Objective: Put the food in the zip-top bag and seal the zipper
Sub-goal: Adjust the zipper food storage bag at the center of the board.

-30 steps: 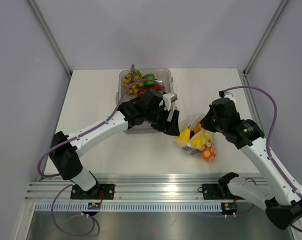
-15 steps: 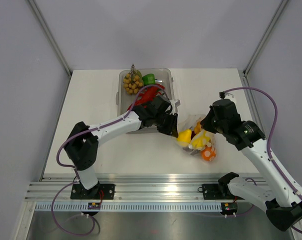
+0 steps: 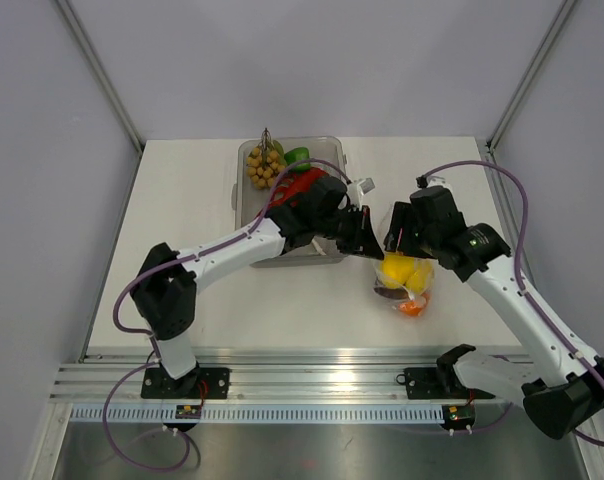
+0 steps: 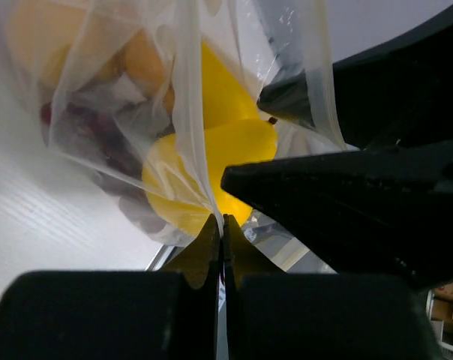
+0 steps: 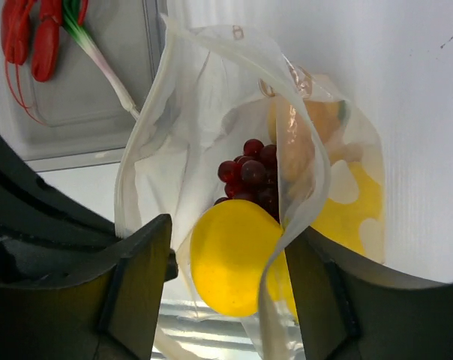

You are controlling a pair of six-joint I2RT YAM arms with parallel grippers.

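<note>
**Item 1. Left gripper** (image 4: 220, 225): jaws pressed together on a thin fold of the zip-top bag (image 4: 121, 90), pinching film only, no food.

**Item 2. Right gripper** (image 5: 226, 277): fingers stand well apart with the bag's open mouth between them; nothing is clamped. In the top view it faces the left gripper (image 3: 367, 240) from 3 o'clock, close by.

**Item 3. Zip-top bag** (image 3: 404, 285): hangs bunched at 5 o'clock below the two grippers, near the table (image 3: 182, 200). It holds a yellow lemon (image 5: 238, 266), purple grapes (image 5: 253, 176) and an orange piece (image 3: 410, 308).

**Item 4. Tray** (image 3: 244, 190): at 10 o'clock from the bag. Red crayfish (image 5: 31, 37), a green pepper (image 3: 297, 155) and a tan bunch (image 3: 264, 167) are not yet bagged.

**Handling note (judgement):**
- The step looks like a handover of the bag's rim.
- The left pinch should hold firm near the mouth edge.
- The right gripper should retake the opposite lip, not mid-film, so the mouth is stretched flat.
- The zipper itself is too fine to make out.
- A slack pinch could let the contents spill.

**Change since half a second ago:**
- The bag hung from the right gripper at 4 o'clock from the left gripper; it is now held by the left gripper.
- The left jaws have shut and the right jaws have parted.
- The right wrist has swung toward 9 o'clock.
</note>
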